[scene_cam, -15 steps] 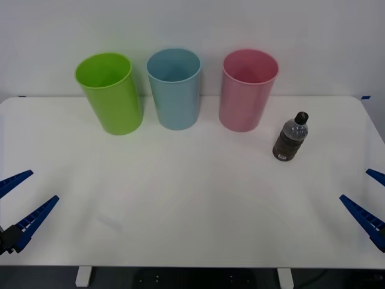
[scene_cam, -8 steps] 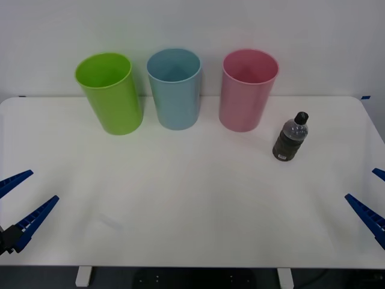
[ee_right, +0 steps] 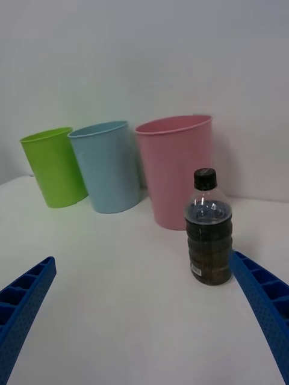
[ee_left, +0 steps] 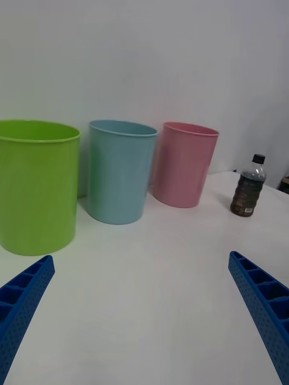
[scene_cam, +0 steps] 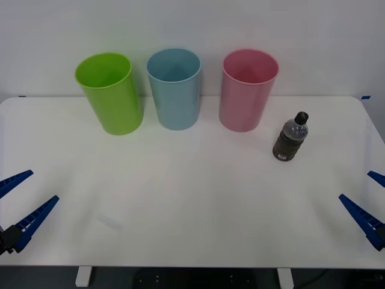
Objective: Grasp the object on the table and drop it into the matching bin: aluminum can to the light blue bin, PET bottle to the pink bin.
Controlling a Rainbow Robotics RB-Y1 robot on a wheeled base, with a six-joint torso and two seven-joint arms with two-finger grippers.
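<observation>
The PET bottle (scene_cam: 291, 138), small and clear with dark brown contents and a black cap, stands upright on the white table (scene_cam: 192, 198), just right of and in front of the pink bin (scene_cam: 246, 93). The light blue bin (scene_cam: 175, 90) stands to the pink bin's left. My right gripper (scene_cam: 368, 201) is open at the table's right front edge, well short of the bottle. In the right wrist view the bottle (ee_right: 209, 237) stands ahead, nearer one finger, in front of the pink bin (ee_right: 177, 168). My left gripper (scene_cam: 24, 201) waits open at the left front edge.
A lime green bin (scene_cam: 111, 93) stands at the left end of the row along the back wall. Wide bare tabletop lies between the bins and both grippers. The left wrist view has the bottle (ee_left: 248, 194) far off to the right of the pink bin (ee_left: 183, 165).
The right gripper's fingers slid slightly outward, then came back inward by about the same amount. The bottle, bins and left gripper have not moved.
</observation>
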